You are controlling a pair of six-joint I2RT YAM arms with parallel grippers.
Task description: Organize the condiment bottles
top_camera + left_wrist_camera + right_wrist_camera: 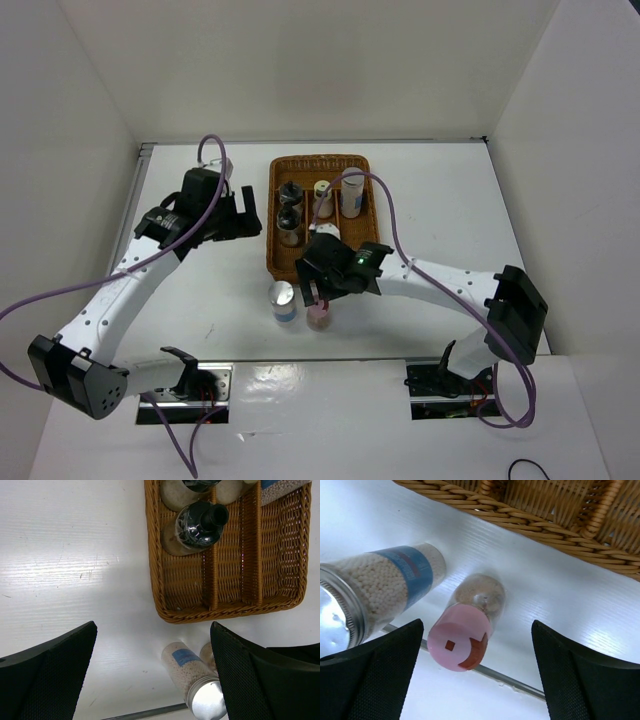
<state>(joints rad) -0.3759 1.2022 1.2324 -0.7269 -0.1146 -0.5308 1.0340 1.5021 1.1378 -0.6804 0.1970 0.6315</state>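
Big item: wicker tray (320, 159), three lanes, mid-table. Off tray's left side, left gripper (153, 627) hovers, fingers spread, empty; likely parked clear of partner. Over tray's near edge, right gripper (477, 626), fingers spread either side of pink-cap bottle (460, 640), no contact; judged lining up grasp. Beside it, silver-cap bottle (283, 298), both upright just outside tray's near edge, unsorted. Inside tray: black-cap pair (289, 195) left lane, middle-lane bottle (322, 195), right-lane bottle (352, 190).
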